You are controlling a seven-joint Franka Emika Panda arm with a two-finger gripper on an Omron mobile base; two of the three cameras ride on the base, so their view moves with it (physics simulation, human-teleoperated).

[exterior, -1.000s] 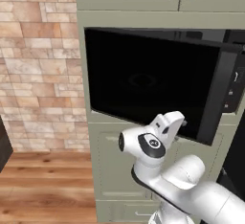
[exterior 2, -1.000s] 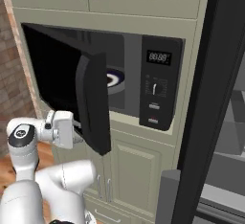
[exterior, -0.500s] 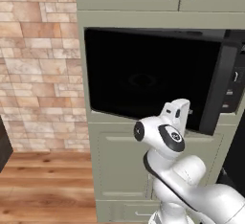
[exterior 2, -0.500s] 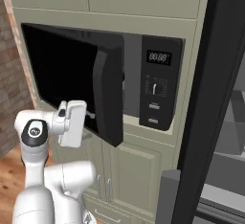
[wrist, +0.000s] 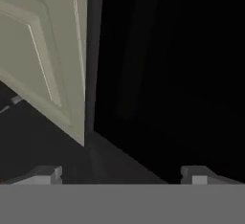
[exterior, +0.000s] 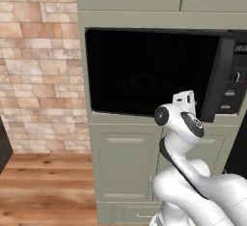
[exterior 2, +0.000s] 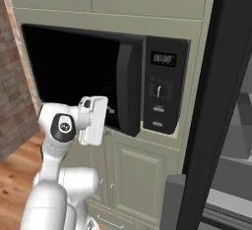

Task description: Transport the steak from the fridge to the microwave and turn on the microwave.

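Microwave (exterior 2: pixel 98 76): you face it built into the cream cabinets, its black door almost shut, handle edge standing just proud beside the control panel (exterior 2: pixel 162 91).
Gripper (wrist: pixel 122 175): your fingers stand wide apart and empty, in front of the microwave door's lower edge, close to the handle side.
Steak: you cannot see it; probably behind the dark glass, though the black door hides it.
Handling: judge the steak as light, soft and a little slippery; take it across its middle, gently.
Door: stiff and hinged at the left; push near the handle.
Fridge (exterior 2: pixel 216 101): its black frame stands just right of the microwave.
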